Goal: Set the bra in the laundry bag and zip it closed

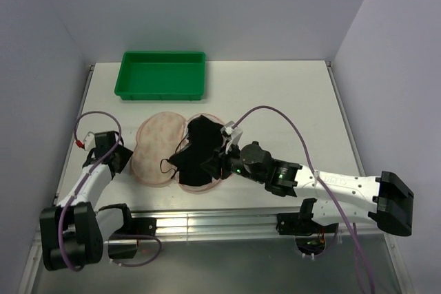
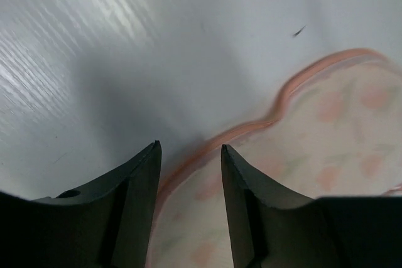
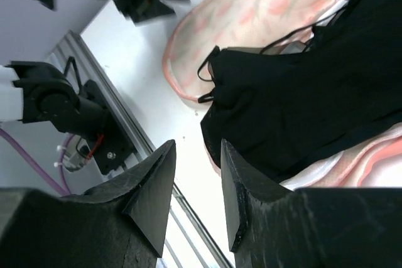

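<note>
The laundry bag [image 1: 158, 146] lies opened flat in two lobes in the middle of the table. The black bra [image 1: 196, 156] lies on its right lobe, with thin straps reaching toward the left lobe. My right gripper [image 1: 209, 164] is open and empty, well above the bra's near right edge. In the right wrist view its tips [image 3: 198, 149] straddle the bra's edge. My left gripper [image 1: 126, 157] is open at the bag's left rim. In the left wrist view its tips [image 2: 190, 149] straddle the bag's pink zipper edging [image 2: 251, 128].
A green plastic tray [image 1: 162, 74] stands at the back, behind the bag. An aluminium rail [image 1: 207, 222] runs along the near table edge and also shows in the right wrist view [image 3: 125, 111]. Walls close in on the left, the back and the right.
</note>
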Action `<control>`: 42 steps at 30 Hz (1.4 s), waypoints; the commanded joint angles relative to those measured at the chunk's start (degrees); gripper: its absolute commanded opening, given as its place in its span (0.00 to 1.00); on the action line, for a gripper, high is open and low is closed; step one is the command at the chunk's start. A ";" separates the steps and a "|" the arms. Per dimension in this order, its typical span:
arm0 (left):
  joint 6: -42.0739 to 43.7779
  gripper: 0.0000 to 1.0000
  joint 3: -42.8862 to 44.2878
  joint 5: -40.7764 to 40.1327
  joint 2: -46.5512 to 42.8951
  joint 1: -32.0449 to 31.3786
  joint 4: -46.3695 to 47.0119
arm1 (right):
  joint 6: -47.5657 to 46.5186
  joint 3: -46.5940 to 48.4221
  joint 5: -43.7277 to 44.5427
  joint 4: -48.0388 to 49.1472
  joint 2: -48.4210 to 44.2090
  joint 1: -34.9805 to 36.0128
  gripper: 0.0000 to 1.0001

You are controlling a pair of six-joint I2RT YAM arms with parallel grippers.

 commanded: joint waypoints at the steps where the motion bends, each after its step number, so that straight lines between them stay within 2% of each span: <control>1: 3.92 0.49 -0.12 8.16 4.76 1.03 2.30 | -0.64 -1.16 1.48 1.61 -3.95 -0.72 0.42; 11: 4.37 0.48 -2.67 8.43 4.25 0.42 3.80 | 0.59 -3.18 2.28 2.05 -6.07 -0.81 0.42; 17: 4.36 0.47 -2.85 8.43 5.66 -0.72 3.97 | 3.57 -4.06 6.49 1.52 -4.93 -1.25 0.43; 20: 4.54 0.37 -2.85 8.25 5.31 -0.99 4.06 | 6.74 -4.94 7.64 1.34 -3.44 -3.00 0.46; 21: 4.54 0.27 -2.76 8.16 5.39 -0.99 3.89 | 7.35 -5.20 7.72 1.52 -3.17 -3.97 0.46; 28: 4.36 0.00 -3.99 8.16 2.42 -0.99 4.41 | 11.57 -8.10 9.83 1.87 -3.17 -8.10 0.55; 30: 4.36 0.00 -4.34 7.90 1.53 -0.99 4.59 | 12.28 -8.89 10.10 2.22 -2.21 -9.07 0.63; 35: 4.54 0.00 -5.22 10.44 -4.52 -1.07 5.03 | 14.13 -9.60 9.57 2.83 2.88 -11.35 0.67; 36: 4.54 0.00 -5.13 11.23 -5.84 -1.25 4.94 | 14.39 -9.51 9.57 2.92 4.89 -11.71 0.67; 37: 4.54 0.00 -5.05 11.85 -8.81 -1.69 4.42 | 14.83 -9.25 9.75 3.10 5.70 -12.06 0.59; 40: 4.71 0.00 -3.82 11.77 -14.53 -4.93 2.40 | 15.01 -8.46 10.45 3.36 8.33 -13.64 0.45; 41: 4.80 0.00 -3.47 11.85 -15.86 -6.86 2.13 | 15.01 -8.28 10.54 3.54 9.04 -14.17 0.31; 42: 4.80 0.00 -2.77 11.68 -17.01 -8.70 1.61 | 15.09 -8.11 10.54 3.89 9.65 -15.04 0.29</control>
